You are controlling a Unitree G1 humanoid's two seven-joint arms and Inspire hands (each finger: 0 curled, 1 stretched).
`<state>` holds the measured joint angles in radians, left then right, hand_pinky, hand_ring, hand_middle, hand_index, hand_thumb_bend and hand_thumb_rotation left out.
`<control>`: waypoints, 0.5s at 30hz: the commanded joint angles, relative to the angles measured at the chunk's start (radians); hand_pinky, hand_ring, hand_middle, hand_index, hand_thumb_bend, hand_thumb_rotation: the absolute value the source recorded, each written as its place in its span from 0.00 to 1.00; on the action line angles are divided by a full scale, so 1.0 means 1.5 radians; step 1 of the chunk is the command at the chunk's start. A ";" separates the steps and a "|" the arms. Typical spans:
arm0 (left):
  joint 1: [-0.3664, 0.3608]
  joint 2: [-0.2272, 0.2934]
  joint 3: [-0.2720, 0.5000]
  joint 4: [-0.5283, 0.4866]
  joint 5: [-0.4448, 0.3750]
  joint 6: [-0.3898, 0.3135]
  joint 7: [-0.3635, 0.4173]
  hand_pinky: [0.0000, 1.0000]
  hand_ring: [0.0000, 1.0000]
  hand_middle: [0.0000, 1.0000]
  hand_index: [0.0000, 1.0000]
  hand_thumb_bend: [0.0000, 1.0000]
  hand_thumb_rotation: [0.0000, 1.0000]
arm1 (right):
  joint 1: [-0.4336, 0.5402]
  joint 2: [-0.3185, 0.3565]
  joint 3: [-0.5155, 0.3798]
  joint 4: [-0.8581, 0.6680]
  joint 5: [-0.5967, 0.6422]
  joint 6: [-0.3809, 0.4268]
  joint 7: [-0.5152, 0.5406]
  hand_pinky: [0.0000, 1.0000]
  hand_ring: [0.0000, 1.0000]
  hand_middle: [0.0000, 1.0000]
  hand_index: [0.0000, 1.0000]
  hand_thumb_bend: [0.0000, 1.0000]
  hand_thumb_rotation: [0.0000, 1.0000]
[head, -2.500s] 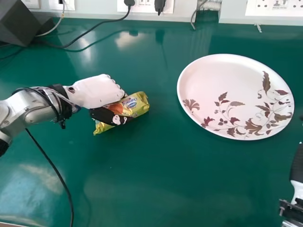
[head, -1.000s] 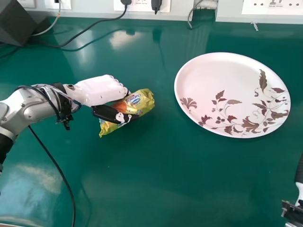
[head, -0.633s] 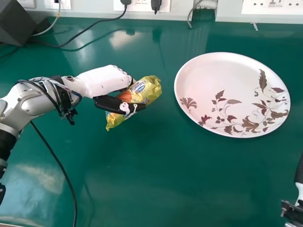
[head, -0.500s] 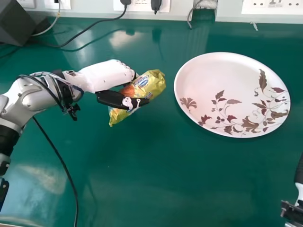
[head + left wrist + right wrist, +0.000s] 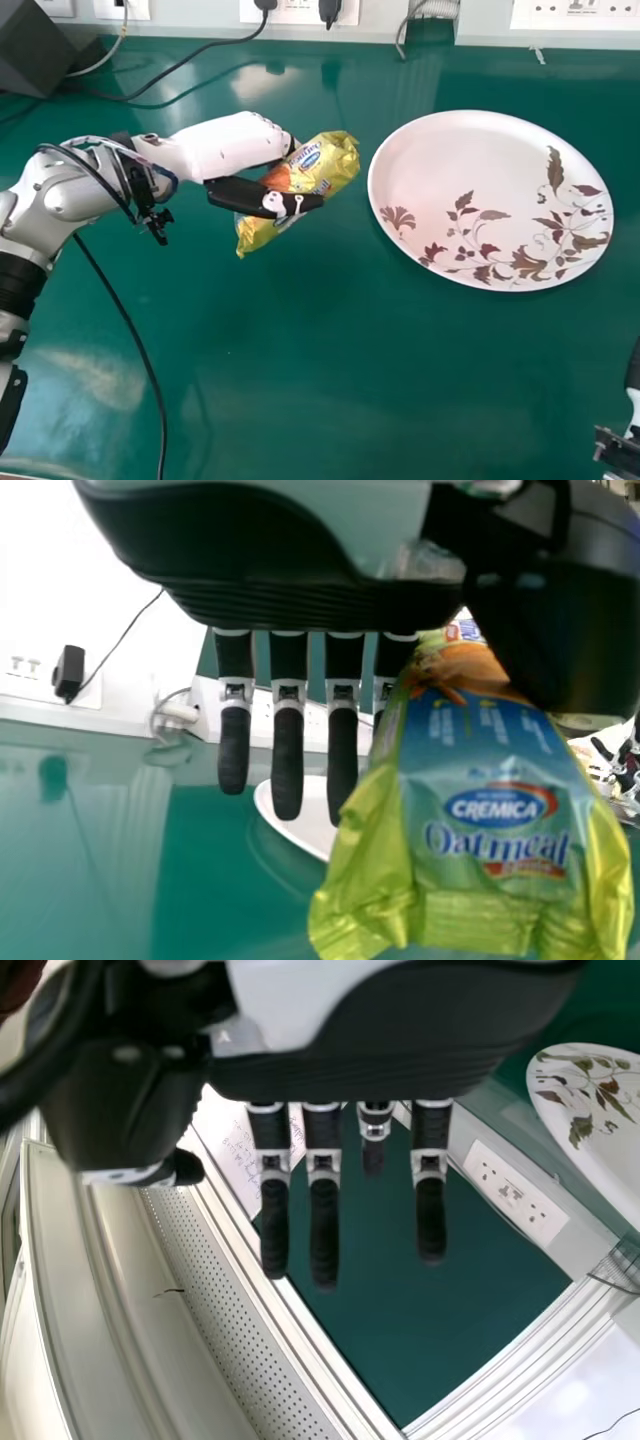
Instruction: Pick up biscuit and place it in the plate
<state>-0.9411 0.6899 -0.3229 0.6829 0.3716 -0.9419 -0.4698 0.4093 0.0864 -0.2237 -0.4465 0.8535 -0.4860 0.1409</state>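
One robot hand [image 5: 228,148] points rightward, pinching the biscuit [image 5: 333,162].

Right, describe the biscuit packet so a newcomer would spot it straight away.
On the green table, find the big white plate with brown leaves. Left of it in the head view is the robot's left hand, gripping the packet. Unlike the pale, round plate, it is long, crinkled and bright yellow, with a blue label.
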 commanded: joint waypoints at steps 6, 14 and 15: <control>-0.014 -0.010 0.028 0.002 -0.027 -0.006 -0.001 0.43 0.41 0.47 0.51 0.49 0.00 | 0.009 0.050 0.004 0.001 0.001 -0.018 0.009 0.35 0.40 0.49 0.52 0.50 0.00; -0.009 -0.021 0.040 -0.027 -0.047 0.020 -0.013 0.43 0.41 0.47 0.51 0.49 0.00 | 0.008 0.047 0.007 0.010 0.007 -0.017 0.020 0.35 0.40 0.48 0.52 0.50 0.00; -0.009 -0.024 0.041 -0.028 -0.052 0.021 -0.014 0.43 0.41 0.47 0.51 0.49 0.00 | 0.007 0.048 0.008 0.012 0.007 -0.017 0.020 0.35 0.41 0.49 0.52 0.50 0.00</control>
<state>-0.9497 0.6627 -0.2822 0.6598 0.3285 -0.9135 -0.4829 0.4185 0.0885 -0.2151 -0.4417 0.8545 -0.5006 0.1610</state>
